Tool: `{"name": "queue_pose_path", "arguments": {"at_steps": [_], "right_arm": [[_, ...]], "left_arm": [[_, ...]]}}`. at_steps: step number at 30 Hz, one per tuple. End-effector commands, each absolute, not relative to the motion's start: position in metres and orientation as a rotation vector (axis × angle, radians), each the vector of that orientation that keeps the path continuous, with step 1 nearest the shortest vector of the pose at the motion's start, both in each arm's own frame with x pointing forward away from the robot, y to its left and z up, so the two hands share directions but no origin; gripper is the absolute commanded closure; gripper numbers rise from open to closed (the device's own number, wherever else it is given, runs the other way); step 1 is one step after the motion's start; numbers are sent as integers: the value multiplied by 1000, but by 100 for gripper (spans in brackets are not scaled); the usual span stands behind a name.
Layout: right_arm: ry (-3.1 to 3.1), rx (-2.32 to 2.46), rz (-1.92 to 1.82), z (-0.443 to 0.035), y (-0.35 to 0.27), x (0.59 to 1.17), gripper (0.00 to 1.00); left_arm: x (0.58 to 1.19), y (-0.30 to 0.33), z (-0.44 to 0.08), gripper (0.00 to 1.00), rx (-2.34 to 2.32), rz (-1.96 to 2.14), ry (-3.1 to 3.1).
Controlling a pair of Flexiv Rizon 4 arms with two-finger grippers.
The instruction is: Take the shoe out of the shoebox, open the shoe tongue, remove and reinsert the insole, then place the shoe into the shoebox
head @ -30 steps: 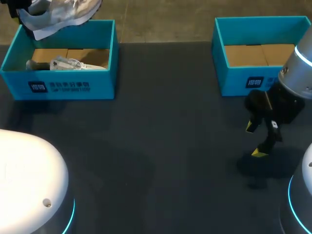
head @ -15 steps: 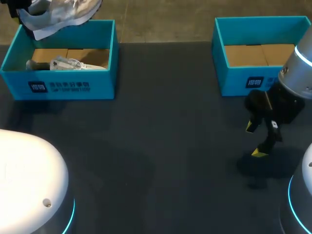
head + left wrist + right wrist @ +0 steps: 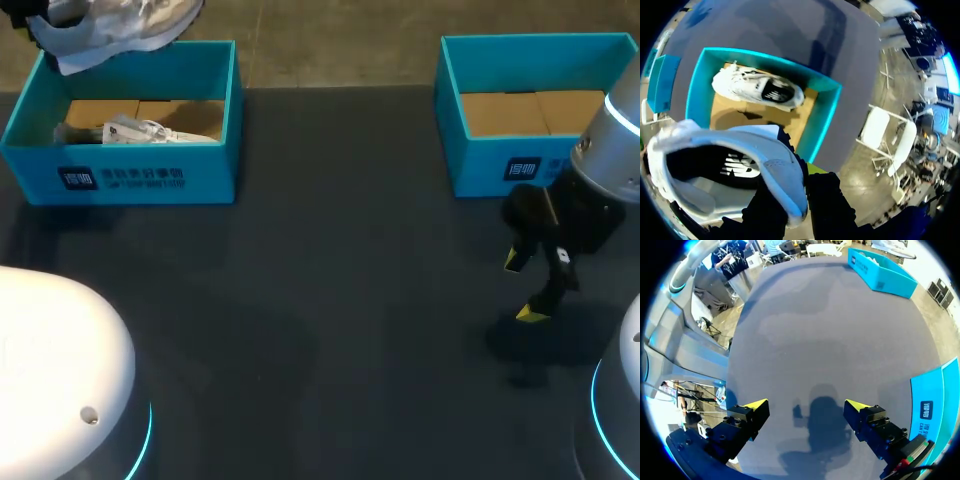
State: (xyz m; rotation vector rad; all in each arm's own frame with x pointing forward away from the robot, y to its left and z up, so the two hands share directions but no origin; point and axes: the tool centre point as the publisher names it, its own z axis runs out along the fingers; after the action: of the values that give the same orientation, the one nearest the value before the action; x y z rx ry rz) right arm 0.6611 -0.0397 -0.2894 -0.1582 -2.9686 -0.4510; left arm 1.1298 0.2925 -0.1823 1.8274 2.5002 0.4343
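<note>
Right fingers stand wide apart over bare surface. Farther off, left fingers are clamped on the rim of a shoe, held above the shoebox where a second shoe lies. Such an edge grip may let it swing or slip back in.

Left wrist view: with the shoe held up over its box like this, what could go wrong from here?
1. The left gripper pinches the lifted shoe only at one end's edge, so the shoe could swing or slip free, likely landing on the second shoe in the left shoebox below.
2. The right gripper hangs open far off near the right shoebox, so it probably cannot steady the shoe soon.
</note>
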Motion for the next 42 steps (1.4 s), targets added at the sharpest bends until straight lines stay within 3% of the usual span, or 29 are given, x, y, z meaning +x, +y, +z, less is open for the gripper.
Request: {"name": "queue_pose_path", "arguments": {"at_steps": [1,42], "right_arm": [[-2969,-159,-448,-290,-39,661,0],[-2969,-159,-448,-290,-39,661,0]], "left_arm": [[1132,293,-193,100,1923,451,2425],[1177,307,-245,100,2259,489,2184]]}}
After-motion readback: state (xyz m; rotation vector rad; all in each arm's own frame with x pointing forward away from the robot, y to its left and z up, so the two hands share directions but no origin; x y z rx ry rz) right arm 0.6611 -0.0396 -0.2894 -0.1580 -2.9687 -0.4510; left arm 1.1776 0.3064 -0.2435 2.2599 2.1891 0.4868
